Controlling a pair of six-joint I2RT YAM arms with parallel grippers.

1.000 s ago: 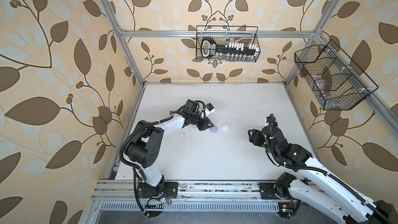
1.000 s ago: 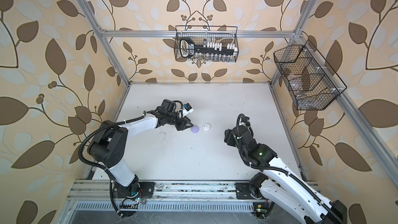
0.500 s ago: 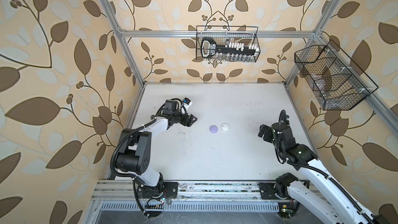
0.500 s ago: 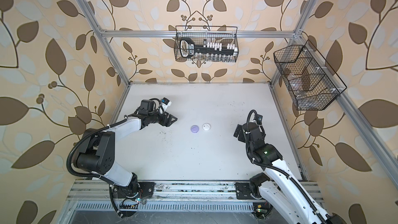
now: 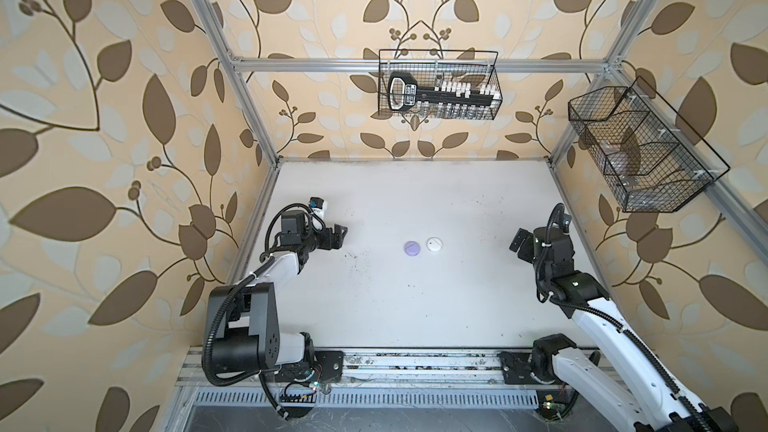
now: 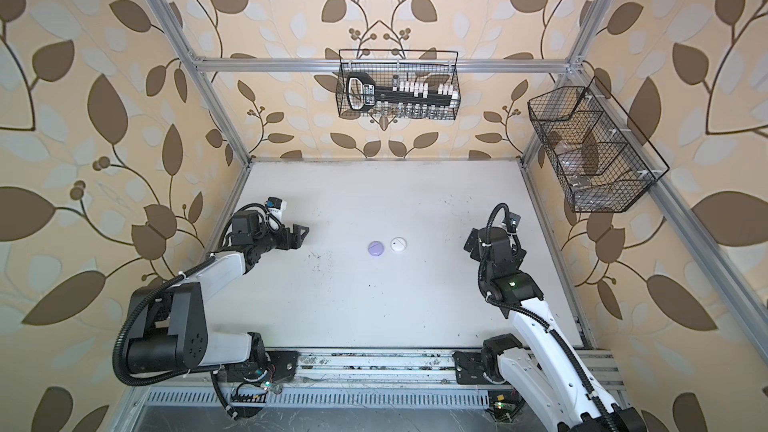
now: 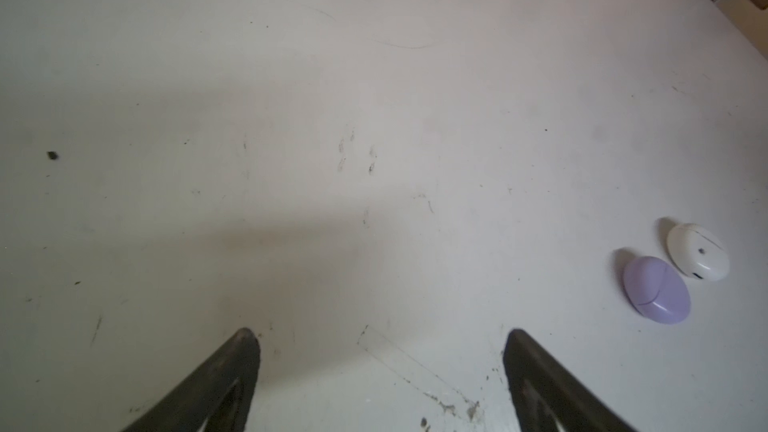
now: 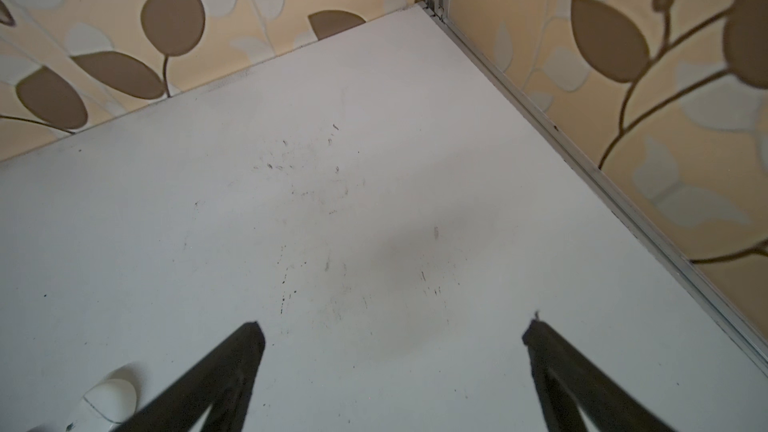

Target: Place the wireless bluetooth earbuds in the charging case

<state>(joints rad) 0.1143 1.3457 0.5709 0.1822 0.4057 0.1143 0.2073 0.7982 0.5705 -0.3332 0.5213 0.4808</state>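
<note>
The lavender case [image 5: 412, 247] is lying shut mid-table [image 5: 415, 309]; the white case [image 5: 434, 244] is sitting just beside it at three o'clock; the earbuds are hidden from view; the left gripper [image 5: 341, 234] is gaping empty at nine o'clock; the right gripper [image 5: 519, 243] is gaping empty at three o'clock.

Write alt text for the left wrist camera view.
Two closed round earbud cases, a lavender case and a white case, sit side by side on a scuffed white table. The left pincer stands open and empty in the foreground, well apart from them.
</note>
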